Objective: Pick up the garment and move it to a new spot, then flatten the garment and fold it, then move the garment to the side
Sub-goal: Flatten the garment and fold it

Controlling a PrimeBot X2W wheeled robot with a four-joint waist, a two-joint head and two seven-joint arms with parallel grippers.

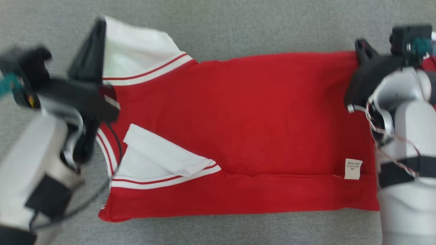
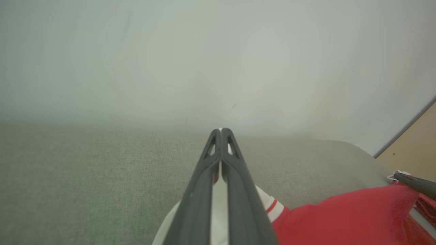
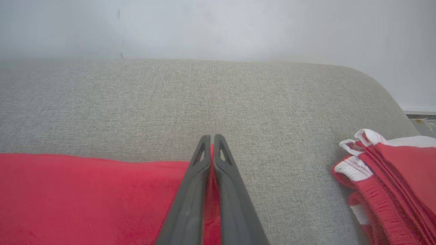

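The left gripper (image 1: 101, 23) has its 2 fingers pressed together on the white sleeve (image 1: 136, 47) of the garment (image 1: 255, 119); in the left wrist view a strip of white cloth runs up the narrow slit between them. Just right of those fingers, the sleeve's red-and-white striped cuff meets the red body.

The right gripper (image 3: 212, 136) also has its 2 fingers closed, on a fold of red cloth at the garment's far corner. The red body spreads to the left of these fingers, its far edge held up off the grey fabric-covered bench (image 3: 238, 102).

From the head view, the garment stretches between the 2 pairs of fingers as a wide red rectangle. On the near side from the left fingers, a 2nd white sleeve (image 1: 160, 160) is folded over the red body. On the near side from the right fingers, a small white label (image 1: 353, 169) sits on a seam close to the garment's edge.

To the right of the right fingers, apart from the garment, lies a bunched pile of red-and-white clothing (image 3: 391, 170). Beyond both pairs of fingertips, bare grey bench runs to a rounded edge, with a pale wall (image 3: 204, 27) behind it.
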